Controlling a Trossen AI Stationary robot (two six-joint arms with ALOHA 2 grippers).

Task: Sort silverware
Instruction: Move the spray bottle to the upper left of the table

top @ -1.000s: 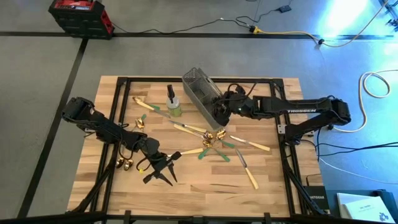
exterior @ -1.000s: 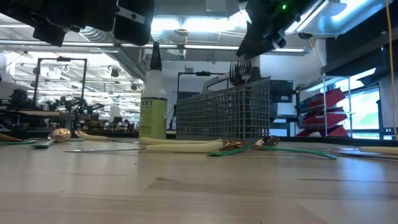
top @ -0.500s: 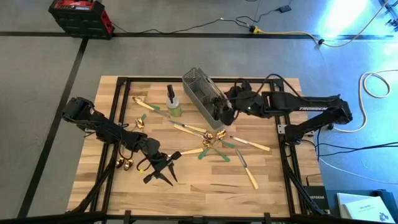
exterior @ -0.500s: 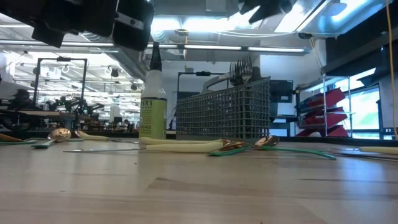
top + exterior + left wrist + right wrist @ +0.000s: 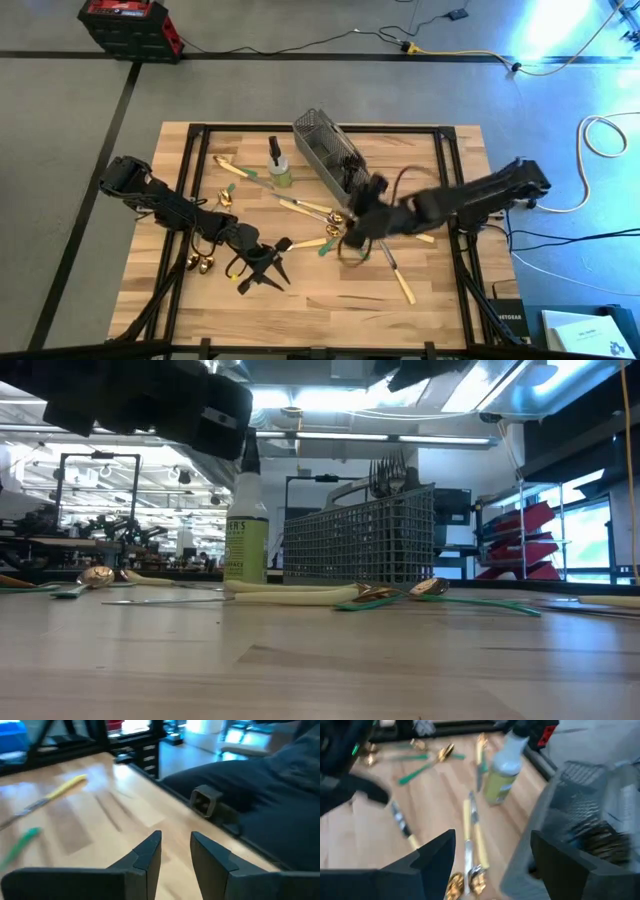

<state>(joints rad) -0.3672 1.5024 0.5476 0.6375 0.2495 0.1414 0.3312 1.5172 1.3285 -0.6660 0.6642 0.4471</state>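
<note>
High view: the wooden table (image 5: 300, 300) carries everything, with the grey wire-mesh caddy (image 5: 325, 150) lying diagonally near its far edge. Dark fork heads stand up out of the caddy's top in the low view (image 5: 388, 472). Just left of the caddy stands the spray bottle (image 5: 277, 166) of green liquid.

The right gripper (image 5: 356, 232) hangs above the pile of silverware (image 5: 340, 222) at the middle of the table, just in front of the caddy's near end; its fingers (image 5: 432, 857) stand wide apart with nothing between them. The left gripper (image 5: 262, 275) sits over bare wood toward the near left, its fingers (image 5: 147, 852) at a narrow gap and holding nothing.

More pieces lie scattered: gold spoons (image 5: 200, 263) by the left arm, a cream-handled knife (image 5: 400, 283) near the right front, and a cream-handled piece (image 5: 232, 167) left of the bottle.
</note>
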